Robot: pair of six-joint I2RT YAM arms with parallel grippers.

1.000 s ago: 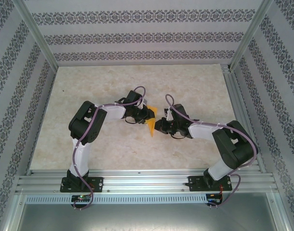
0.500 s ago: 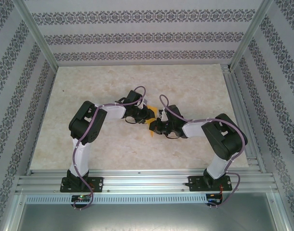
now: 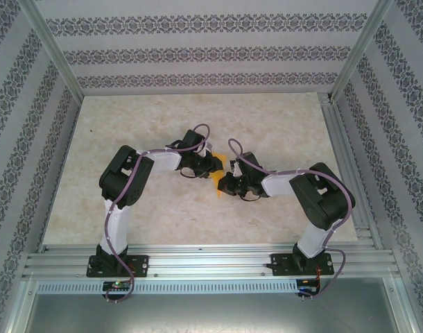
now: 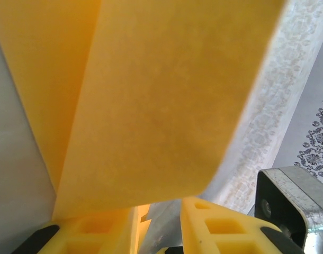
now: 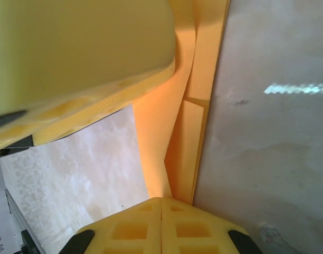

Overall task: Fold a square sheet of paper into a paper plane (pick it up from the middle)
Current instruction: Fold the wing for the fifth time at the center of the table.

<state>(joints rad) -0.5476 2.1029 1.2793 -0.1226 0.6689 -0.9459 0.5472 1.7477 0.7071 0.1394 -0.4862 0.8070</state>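
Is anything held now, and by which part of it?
The right gripper is shut on the paper, pinching its folded layers at one end. Whether the left gripper also grips it cannot be told.

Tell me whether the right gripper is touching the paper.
Touching. In the right wrist view, the right gripper has its fingertips closed on the paper, which runs straight into their seam.

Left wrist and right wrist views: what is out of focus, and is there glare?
Left wrist view: the sheet of paper, close to the lens, is soft; the patterned wall is sharper. Right wrist view: a bright glare streak lies on the table; the yellow shape at top left is blurred.
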